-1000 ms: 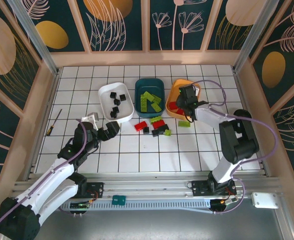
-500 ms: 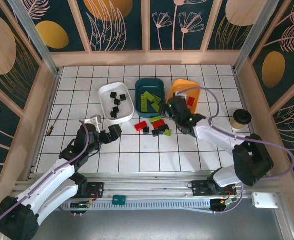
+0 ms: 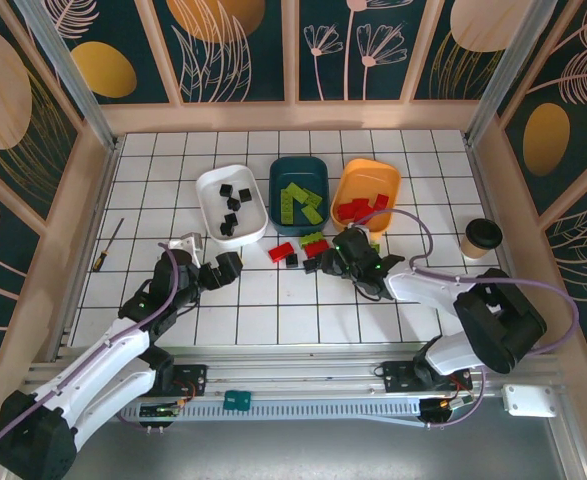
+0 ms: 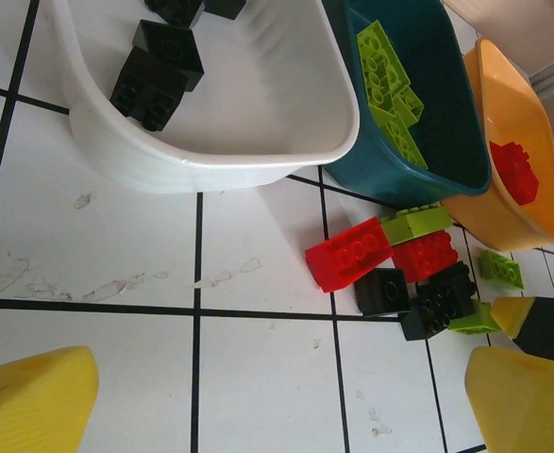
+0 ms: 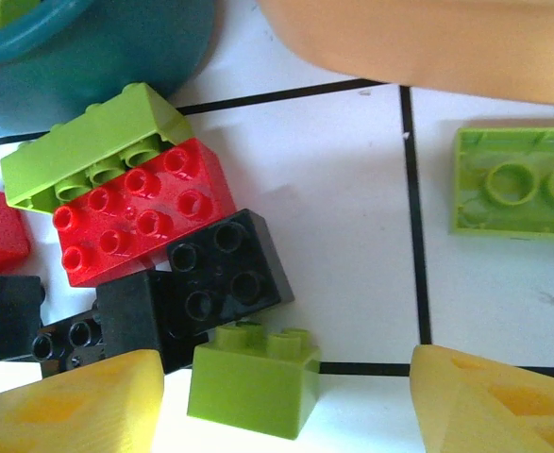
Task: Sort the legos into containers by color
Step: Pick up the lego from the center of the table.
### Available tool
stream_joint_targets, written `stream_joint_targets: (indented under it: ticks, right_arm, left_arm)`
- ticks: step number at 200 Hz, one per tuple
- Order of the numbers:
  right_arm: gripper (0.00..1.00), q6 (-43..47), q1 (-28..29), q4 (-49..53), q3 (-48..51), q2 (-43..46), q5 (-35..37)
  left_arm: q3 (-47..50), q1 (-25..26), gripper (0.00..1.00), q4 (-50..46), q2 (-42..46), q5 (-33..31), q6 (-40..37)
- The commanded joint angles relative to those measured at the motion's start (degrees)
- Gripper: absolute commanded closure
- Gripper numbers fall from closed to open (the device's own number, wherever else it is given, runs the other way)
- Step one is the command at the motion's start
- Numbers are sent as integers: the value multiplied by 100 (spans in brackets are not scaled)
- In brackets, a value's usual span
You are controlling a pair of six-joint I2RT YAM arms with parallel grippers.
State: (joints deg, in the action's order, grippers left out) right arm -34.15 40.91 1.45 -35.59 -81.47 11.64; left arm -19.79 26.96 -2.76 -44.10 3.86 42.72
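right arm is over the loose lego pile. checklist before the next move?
1. Right pincer open: ok.
2. Small lime brick between its fingers: ok, though nearer one finger than the other.
3. Neighbours clear of the grasp: not ok. The black brick sits right against the lime one and may get dragged along.
4. Teal bin holds only lime bricks and has room: ok.
5. Left pincer open, empty, away from the pile: ok.
6. Finger depth enough for a full grip: cannot tell.
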Motion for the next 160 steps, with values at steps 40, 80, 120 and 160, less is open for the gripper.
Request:
stream_joint_targets:
  ticks: [40, 80, 120, 160]
  right_arm:
    - [43, 49, -214, -300, 134, -328, -267]
    - [55, 61, -275, -217, 260, -272, -197]
    - [70, 312, -83, 222, -8, 573, -139]
    - [70, 594, 75, 84, -1193, 245, -490]
  left_arm:
    - [4, 20, 1, 153, -123, 23, 35]
    - [-8, 18, 1, 180, -178, 61, 28]
    - [-31, 18, 1, 180, -213, 122, -26]
    - [-25, 19, 1, 306, -383, 146, -2]
